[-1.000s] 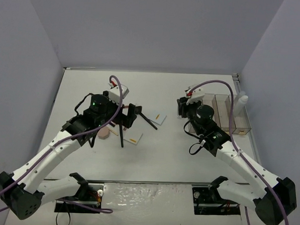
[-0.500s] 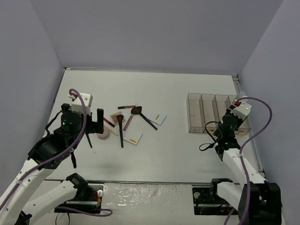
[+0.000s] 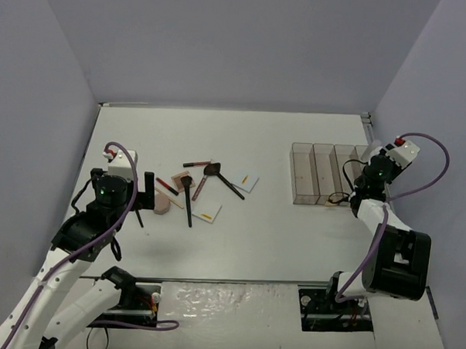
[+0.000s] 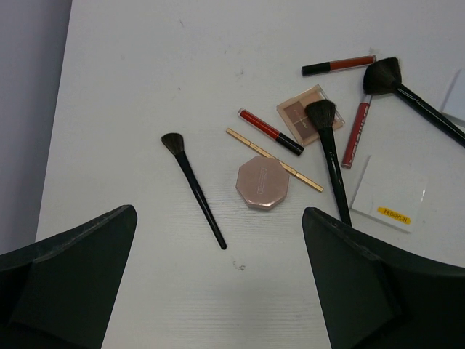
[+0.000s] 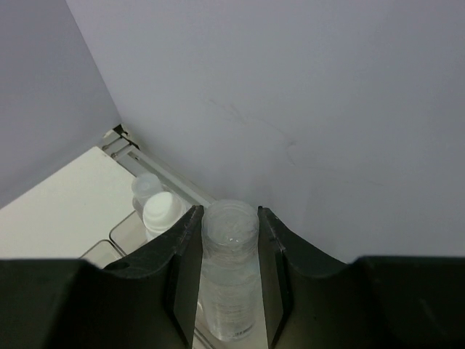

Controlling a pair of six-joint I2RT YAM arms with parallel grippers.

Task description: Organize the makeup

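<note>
Clear bottle — right end effector swung it rightward.

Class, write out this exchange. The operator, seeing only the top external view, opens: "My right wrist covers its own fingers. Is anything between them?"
Observer: Yes. The right gripper is shut on a clear bottle, gripped by its sides.
Operator: Any other bottle nearby?
Observer: A white-capped bottle stands just beyond it, by the organizer's clear wall.
Operator: What lies under the left gripper?
Observer: A small black brush, lying apart from the pink compact; the open jaws touch neither.
</note>
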